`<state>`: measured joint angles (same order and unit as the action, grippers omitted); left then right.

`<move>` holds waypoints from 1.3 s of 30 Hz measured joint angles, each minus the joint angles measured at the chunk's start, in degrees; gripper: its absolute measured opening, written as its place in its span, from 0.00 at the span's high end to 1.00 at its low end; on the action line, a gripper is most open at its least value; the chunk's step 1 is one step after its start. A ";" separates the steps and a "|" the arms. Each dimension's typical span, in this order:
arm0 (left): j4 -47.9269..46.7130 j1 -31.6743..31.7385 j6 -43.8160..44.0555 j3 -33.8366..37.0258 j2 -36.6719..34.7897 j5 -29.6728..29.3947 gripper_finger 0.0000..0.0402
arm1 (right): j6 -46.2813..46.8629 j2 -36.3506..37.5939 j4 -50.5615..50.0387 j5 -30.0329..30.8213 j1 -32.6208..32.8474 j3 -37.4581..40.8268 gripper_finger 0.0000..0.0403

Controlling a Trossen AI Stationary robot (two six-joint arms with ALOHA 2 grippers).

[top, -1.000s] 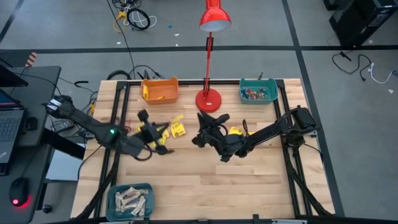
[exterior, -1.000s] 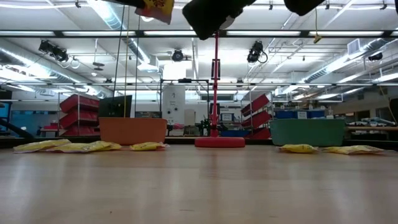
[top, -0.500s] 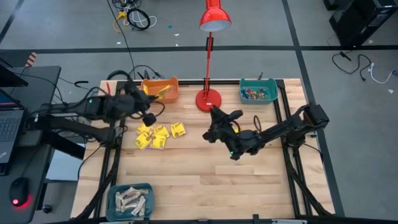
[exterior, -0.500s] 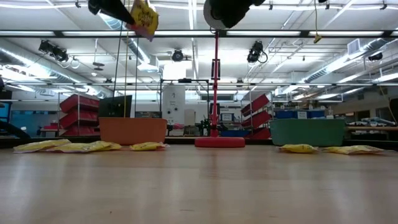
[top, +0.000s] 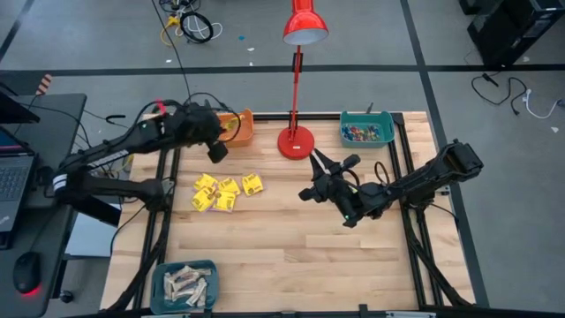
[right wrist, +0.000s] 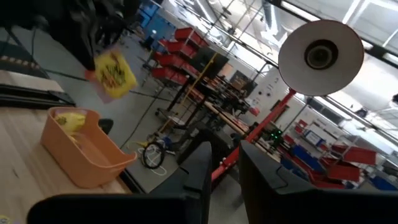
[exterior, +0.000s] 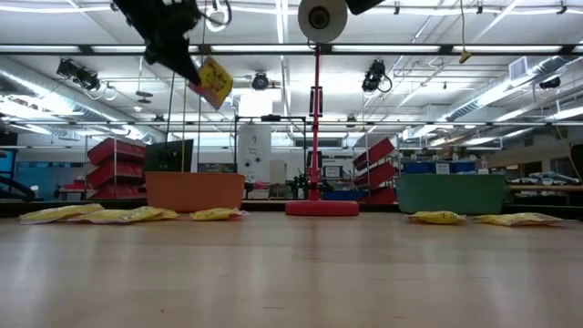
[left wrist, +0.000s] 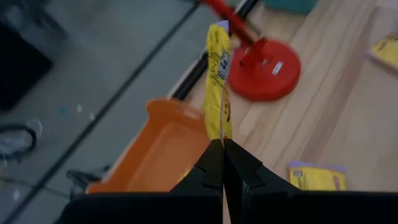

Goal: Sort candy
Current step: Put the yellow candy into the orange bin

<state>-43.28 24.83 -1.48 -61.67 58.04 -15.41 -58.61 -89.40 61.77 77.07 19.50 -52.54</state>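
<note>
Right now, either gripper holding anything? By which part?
Left gripper pinches a yellow packet by one end, above the orange bin. Right gripper holds nothing visible.

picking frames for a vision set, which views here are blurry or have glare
Left wrist view: floor and orange bin soft, the yellow packet in the left gripper fairly crisp. Right wrist view: the carried packet smeared, the lamp head clear. Low view: bright ceiling strips backlight the arms into silhouettes. High view: evenly lit, sharp.
</note>
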 joint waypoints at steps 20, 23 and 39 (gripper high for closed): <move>-1.71 25.02 -8.69 0.00 18.76 16.30 1.00 | 1.48 0.03 -0.28 0.31 -0.01 1.43 0.83; -2.36 26.71 -8.93 0.00 21.40 17.09 1.00 | 1.48 0.02 -0.27 0.32 -0.01 1.43 0.83; -2.97 29.30 -8.64 0.00 28.40 17.17 1.00 | 4.16 -0.02 -2.70 0.38 -0.17 1.43 0.83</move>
<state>-46.25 54.13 -10.12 -61.67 86.43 1.76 -54.45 -89.43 59.07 77.45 19.33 -51.11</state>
